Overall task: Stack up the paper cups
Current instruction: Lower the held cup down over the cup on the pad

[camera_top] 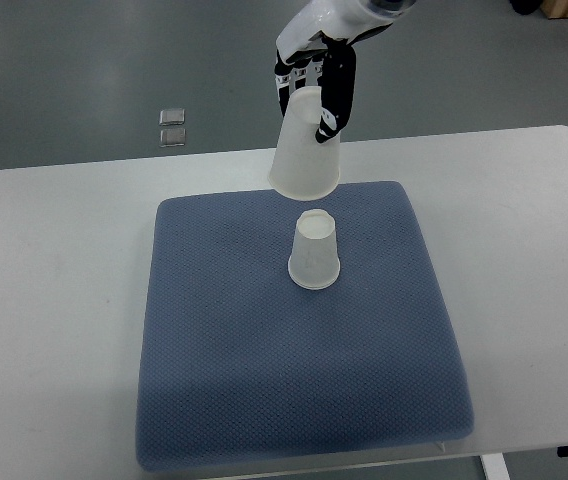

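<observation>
- The robot hand comes in from the top edge, so left or right cannot be told; its fingers grip an upside-down paper cup in the air.
- A second cup stands upside down on the blue mat on the desk.
- Step in hand: carrying. Next, the held cup's mouth likely needs centring over the other, then lowering.

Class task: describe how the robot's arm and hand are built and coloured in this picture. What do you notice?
Only one arm shows, entering at the top edge. Its forearm has a glossy white shell with a dark band near the top edge. The hand mixes white casing on the back with black jointed fingers, and small white patches sit at the knuckles. No loose cables or readable markings can be seen.
</observation>
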You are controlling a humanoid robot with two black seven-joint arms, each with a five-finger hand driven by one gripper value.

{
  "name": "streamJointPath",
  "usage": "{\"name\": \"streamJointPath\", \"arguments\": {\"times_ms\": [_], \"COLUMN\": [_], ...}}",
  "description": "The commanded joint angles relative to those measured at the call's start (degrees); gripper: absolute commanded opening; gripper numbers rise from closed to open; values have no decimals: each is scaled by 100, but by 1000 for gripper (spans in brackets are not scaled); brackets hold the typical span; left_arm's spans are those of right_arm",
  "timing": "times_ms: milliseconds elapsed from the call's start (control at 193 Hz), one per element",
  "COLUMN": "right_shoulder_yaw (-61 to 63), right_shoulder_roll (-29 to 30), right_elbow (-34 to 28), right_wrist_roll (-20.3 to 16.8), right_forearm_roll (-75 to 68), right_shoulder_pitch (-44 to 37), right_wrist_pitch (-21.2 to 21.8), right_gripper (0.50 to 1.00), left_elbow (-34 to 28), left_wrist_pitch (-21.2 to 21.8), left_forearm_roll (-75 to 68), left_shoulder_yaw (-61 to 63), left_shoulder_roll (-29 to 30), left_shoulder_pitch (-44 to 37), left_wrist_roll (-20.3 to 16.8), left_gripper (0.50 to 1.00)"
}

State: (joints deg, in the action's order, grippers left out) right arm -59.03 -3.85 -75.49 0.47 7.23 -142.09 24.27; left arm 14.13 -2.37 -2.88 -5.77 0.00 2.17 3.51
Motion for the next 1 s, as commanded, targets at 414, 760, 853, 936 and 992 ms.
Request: {"name": "streamJointPath", "arguments": {"times_ms": [414, 760, 853, 936, 992], "right_shoulder_yaw": [41, -65, -170, -170, -170], "right_shoulder_roll": [367, 367, 367, 367, 367], "right_elbow": [219, 263, 289, 289, 298], "right_wrist_roll": [-3, -38, -29, -38, -38], "right_forearm_roll": [33, 121, 218, 218, 218], "right_shoulder_pitch": [920, 1227, 1262, 1289, 1306], "right_wrist_pitch": [-485, -687, -695, -695, -713], "right_gripper": [633, 637, 637, 637, 637], "left_elbow": [-16, -24, -24, -24, -24], "left_wrist_pitch": [9, 9, 9, 9, 9], "left_forearm_roll": [7, 7, 7, 7, 7], "left_shoulder_yaw": [-20, -20, -20, -20, -20], "left_shoulder_roll": [0, 0, 0, 0, 0], "left_shoulder_pitch": [-6, -23, -23, -23, -23], "left_wrist_roll": [0, 0, 0, 0, 0], "left_gripper": [1000, 1000, 1000, 1000, 1000]}}
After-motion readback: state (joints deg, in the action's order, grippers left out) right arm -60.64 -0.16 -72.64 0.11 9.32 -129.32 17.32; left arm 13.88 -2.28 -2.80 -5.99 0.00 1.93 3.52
